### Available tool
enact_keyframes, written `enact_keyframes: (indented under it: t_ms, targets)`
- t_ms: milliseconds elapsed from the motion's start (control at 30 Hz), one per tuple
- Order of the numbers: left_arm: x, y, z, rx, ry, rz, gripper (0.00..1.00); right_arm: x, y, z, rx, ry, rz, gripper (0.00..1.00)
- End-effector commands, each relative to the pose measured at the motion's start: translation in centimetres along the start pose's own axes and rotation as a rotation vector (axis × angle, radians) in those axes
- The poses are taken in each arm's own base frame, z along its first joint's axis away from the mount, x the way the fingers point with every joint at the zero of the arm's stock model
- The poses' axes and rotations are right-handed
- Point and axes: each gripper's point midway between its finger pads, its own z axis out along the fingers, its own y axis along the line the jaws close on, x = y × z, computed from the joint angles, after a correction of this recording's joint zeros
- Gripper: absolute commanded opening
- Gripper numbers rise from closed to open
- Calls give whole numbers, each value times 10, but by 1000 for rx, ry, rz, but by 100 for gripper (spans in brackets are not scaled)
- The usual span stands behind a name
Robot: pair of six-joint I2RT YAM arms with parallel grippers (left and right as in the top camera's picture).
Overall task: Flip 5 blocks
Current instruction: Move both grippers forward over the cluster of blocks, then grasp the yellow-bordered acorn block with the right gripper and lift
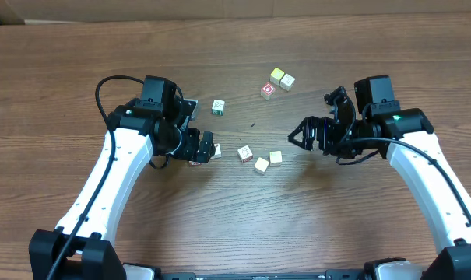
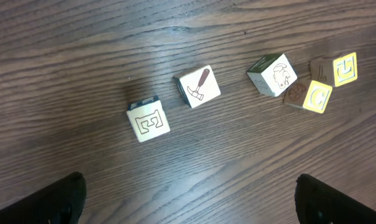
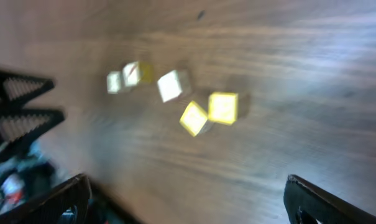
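Both open wide, empty: left gripper [image 1: 206, 148] and right gripper [image 1: 297, 136], over the middle of the tabletop [image 1: 235, 233].
Pale blocks [image 1: 261, 165] loose between them near the centre; printed marks sharp only in left wrist view, blurred in right. Green-marked cube [image 1: 218, 106], yellow-topped cubes [image 1: 276, 75] nearer far edge.

Both arms share one build. The left arm [image 1: 114, 175] has a long, smooth, rounded white link set between black joint housings, and the right arm [image 1: 434, 175] matches it. Each stands on a blocky black base [image 1: 64, 253] near the desk's front edge. A thin black cable [image 1: 101, 92] loops out beside the left arm's upper joint, and another runs along the right arm's white link. A small green light [image 1: 396, 118] glows on the right arm's black wrist block. The left gripper [image 1: 206, 148] and right gripper [image 1: 297, 133] are black. In the wrist views their fingers [image 2: 60, 202] show as dark, matte, rounded tips.
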Motion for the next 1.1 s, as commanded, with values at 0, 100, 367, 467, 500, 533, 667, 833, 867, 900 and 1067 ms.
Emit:
enact_keyframes:
  t_ms: [0,100,367,467,500,533,667,833,867,900,1067]
  targets:
    - [-8,-5,-4,20,-23,-52,100,-6,-31,4,239,-65,89,100]
    - [-13,-6,-4,23,-43,-90,100,-3,-24,19,290,-59,29,100]
    - [-15,-5,-4,19,-48,-102,100,9,-12,68,388,-25,-27,82]
    - [-15,-4,-4,15,-48,-102,100,16,-20,83,409,18,6,80]
    - [-15,-4,-4,15,-48,-102,100,19,-23,88,411,38,12,80]
    - [-15,-4,-4,15,-48,-102,100,21,-27,92,418,55,17,79]
    - [-15,-4,-4,15,-48,-102,99,25,-37,106,438,94,30,77]
    - [-15,-4,-4,16,-48,-102,100,20,-34,120,396,87,26,77]
    - [-15,-4,-4,16,-48,-102,100,18,-32,121,385,83,25,77]
    - [-15,-4,-4,16,-48,-102,100,16,-30,122,375,75,21,76]
    - [-14,-4,-4,15,-48,-102,100,12,-28,123,366,59,23,67]
